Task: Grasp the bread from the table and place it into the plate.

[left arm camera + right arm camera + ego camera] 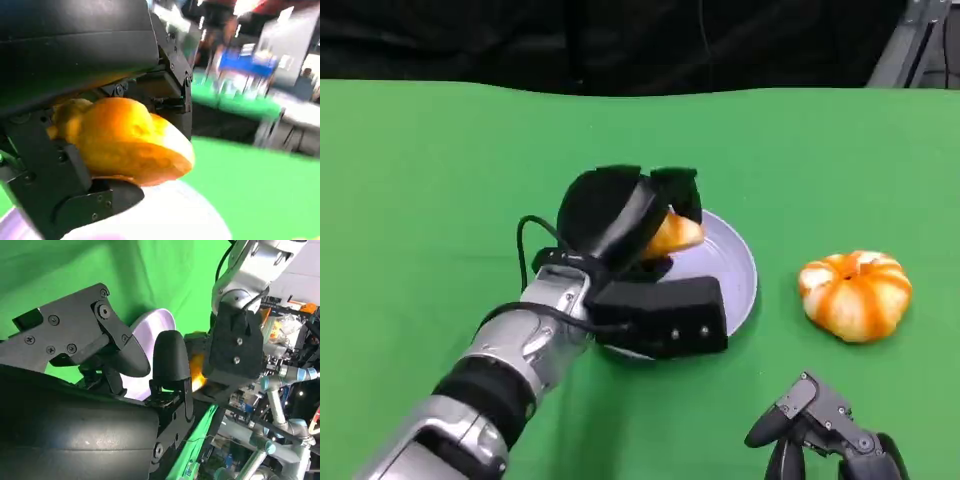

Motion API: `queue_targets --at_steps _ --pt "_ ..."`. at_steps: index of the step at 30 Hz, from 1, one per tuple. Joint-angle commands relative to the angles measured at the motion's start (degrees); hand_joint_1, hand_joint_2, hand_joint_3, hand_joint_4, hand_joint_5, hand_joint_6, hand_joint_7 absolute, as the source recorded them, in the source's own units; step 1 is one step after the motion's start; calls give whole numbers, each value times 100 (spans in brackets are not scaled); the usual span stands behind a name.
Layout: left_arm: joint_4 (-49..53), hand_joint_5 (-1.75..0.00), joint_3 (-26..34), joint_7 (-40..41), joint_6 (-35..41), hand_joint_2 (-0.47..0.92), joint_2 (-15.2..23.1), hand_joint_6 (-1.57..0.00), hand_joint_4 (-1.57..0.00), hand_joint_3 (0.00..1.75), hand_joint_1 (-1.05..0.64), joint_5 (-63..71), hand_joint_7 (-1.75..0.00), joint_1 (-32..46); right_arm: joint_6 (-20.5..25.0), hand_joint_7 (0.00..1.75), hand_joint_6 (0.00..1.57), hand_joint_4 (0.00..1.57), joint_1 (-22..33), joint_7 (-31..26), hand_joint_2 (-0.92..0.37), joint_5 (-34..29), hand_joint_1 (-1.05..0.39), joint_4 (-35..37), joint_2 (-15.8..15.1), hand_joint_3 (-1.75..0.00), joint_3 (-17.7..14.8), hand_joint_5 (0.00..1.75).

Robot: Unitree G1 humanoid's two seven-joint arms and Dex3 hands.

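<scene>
Golden-brown glazed bread roll [675,235] gripped in black left hand [620,215], hovering over round pale plate [735,275]. Placing step; next, lower and release. Right hand [825,430] empty, resting apart.

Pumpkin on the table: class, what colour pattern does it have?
The pumpkin has orange and white stripes, seen best in the head view.

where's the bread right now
The bread is held in the left hand over the plate, mid-table in the head view, with the orange-and-white pumpkin to the plate's right.
</scene>
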Motion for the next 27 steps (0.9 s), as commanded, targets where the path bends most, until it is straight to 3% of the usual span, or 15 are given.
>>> queue_targets --at_steps 1,3,4,8,15,27 --pt "-471 -74 -137 -1174 639 89 116 -30 -14 13 -46 -58 -19 -86 -3 175 43 76 30 43 -69 154 -27 9 -21 -145 5 175" --pt "-668 -68 -223 -1611 914 92 173 -22 -3 15 -58 -7 -13 -43 -33 175 43 75 25 26 -69 132 -26 24 -24 -146 0 175" --pt "-753 -50 -267 -1823 1040 92 203 -16 -1 21 -69 13 -10 -21 -50 175 43 74 22 11 -68 111 -26 34 -25 -146 -6 175" --pt "-1057 -19 -374 -2592 1366 92 329 -8 0 34 -87 -41 -7 51 -32 175 43 72 41 59 -68 159 -26 -4 -36 -147 -4 175" --pt "-1802 -18 -324 -3283 1382 92 744 -7 0 43 -93 -224 -8 376 -6 175 44 72 28 51 -68 135 -25 -4 -27 -148 -22 175" --pt "-4437 -34 662 -3881 1265 92 1599 -11 0 42 -91 -1350 -12 1934 -1 175 45 74 -36 72 -68 184 -26 71 1 -149 -25 175"
